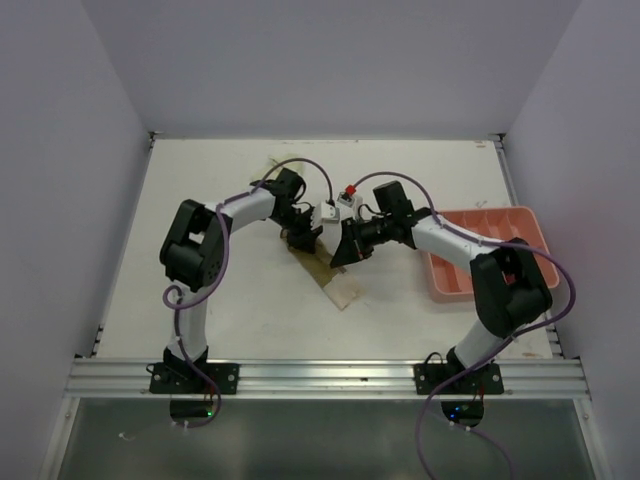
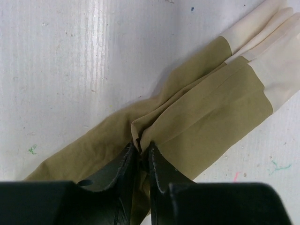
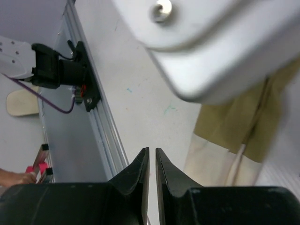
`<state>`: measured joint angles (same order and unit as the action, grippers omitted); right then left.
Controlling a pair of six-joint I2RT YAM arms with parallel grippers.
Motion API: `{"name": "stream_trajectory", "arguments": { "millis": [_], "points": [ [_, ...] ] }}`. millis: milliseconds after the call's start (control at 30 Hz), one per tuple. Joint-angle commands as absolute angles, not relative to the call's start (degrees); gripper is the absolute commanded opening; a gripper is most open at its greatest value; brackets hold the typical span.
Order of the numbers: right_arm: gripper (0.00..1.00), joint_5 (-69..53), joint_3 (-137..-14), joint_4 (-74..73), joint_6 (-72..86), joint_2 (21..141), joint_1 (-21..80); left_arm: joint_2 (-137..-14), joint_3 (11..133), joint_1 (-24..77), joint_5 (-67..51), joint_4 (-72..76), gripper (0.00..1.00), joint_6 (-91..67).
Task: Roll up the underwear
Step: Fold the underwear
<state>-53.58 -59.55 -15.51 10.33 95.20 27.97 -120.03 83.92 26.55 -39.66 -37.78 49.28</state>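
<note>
White surface (image 1: 220, 200), pale walls all round. Your olive-tan underwear (image 2: 201, 108), cream band at one end, lies pulled into a long strip near the middle. Your left claw (image 2: 140, 151) is pinched on a fold of the olive cloth. Your right claw (image 3: 151, 154) hangs close by, fingers nearly together, gripping nothing. The pink tray (image 1: 500, 222) sits off on the right arm's side.

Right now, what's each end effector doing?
Left end effector: closed, pinching a fold of the olive-tan underwear.
Right end effector: closed, holding nothing.
</note>
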Motion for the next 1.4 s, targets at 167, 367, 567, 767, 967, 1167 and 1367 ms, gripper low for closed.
{"name": "stream_trajectory", "arguments": {
  "millis": [167,367,567,767,967,1167,1367],
  "points": [
    [0.13,-50.35,-59.51,-10.47,13.87,98.78,28.39,-125.94,86.56,24.52,-38.14,-44.21,0.17,50.54],
    [0.14,-53.43,-59.58,-1.23,19.95,105.72,29.09,-127.97,88.41,24.52,-38.23,-45.53,0.15,50.36],
    [0.13,-49.75,-62.49,-8.86,15.13,112.67,29.0,-129.72,89.82,24.0,-38.41,-46.06,0.15,49.49],
    [0.13,-45.27,-64.51,-15.46,8.8,114.96,29.0,-130.87,91.76,23.38,-38.85,-45.88,0.15,48.08],
    [0.1,-35.26,-63.2,-16.7,8.18,114.17,28.92,-129.38,91.5,22.5,-39.02,-44.83,0.27,46.5],
    [0.08,-31.73,-62.66,-16.79,9.4,115.05,28.65,-119.37,88.51,17.85,-42.53,-38.5,0.66,41.67],
    [0.07,-34.88,-62.93,-15.74,11.77,116.98,28.13,-107.85,87.54,11.08,-45.52,-31.57,1.0,33.15]
  ]
}}
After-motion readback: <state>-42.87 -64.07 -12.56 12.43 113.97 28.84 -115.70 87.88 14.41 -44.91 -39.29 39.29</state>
